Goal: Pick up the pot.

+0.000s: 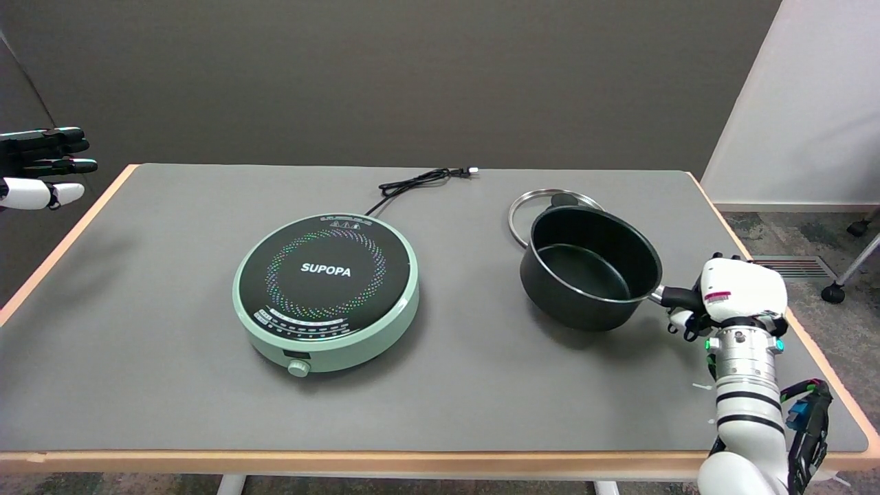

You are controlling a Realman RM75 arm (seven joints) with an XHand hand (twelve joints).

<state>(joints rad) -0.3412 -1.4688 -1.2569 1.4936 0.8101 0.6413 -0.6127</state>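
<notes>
**Pot handle gripped at the table's right side**

At the far left, above the table edge, the idle left hand [42, 167] is seen held in the air, its dark fingers stretched out toward the right. Below it, the table [137, 385] is covered by a grey mat and bordered by a light wooden edge.

Left of centre, a round induction cooker [327, 291] is set flat on the mat. Its body is pale green, its top is black and marked with a ring of coloured dots around the word SUPOPA, and a small knob [298, 368] is fitted at its near side. From its far side a black power cord [421, 181] is laid across the mat toward the table's back edge, where the plug is left lying loose.

Right of centre, the pot [590, 267] is seen, black inside and out, with nothing visible in it. It appears slightly tilted; whether its base is touching the mat cannot be told. Just behind it, a glass lid [528, 206] with a metal rim is laid flat, partly hidden by the pot's wall.

The pot's dark handle [677, 298] is pointed to the right, and the right hand [733, 294] is wrapped around it, fingers closed on the handle near the table's right edge. The white arm is brought in from the lower right.
</notes>
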